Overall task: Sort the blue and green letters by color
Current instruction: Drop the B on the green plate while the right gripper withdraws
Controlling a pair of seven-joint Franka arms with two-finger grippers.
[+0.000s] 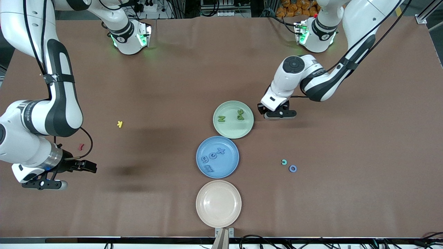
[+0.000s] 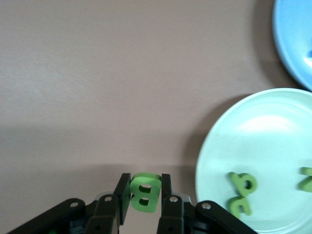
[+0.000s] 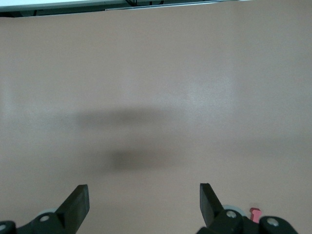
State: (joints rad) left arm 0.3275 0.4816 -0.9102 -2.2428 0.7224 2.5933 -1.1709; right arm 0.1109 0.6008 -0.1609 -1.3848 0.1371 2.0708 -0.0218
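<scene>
Looking down from the front, the left gripper [image 1: 277, 114] hangs just beside the round pale green plate [image 1: 242, 133], likely because its letter belongs with the green ones there, while a small blue ring letter [image 1: 292, 168] lies on the brown table [image 1: 346, 193]. Its wrist view shows its fingers [image 2: 123, 192] pinching a chunky green letter B [image 2: 144, 193]. The right wrist view shows the waiting right gripper [image 3: 144, 207] spread wide over bare table.

Brown table [image 1: 173, 86] — three plates [image 1: 218, 203], yellow K [image 1: 119, 124], red letter [image 1: 81, 147], blue ring, small teal letter.
</scene>
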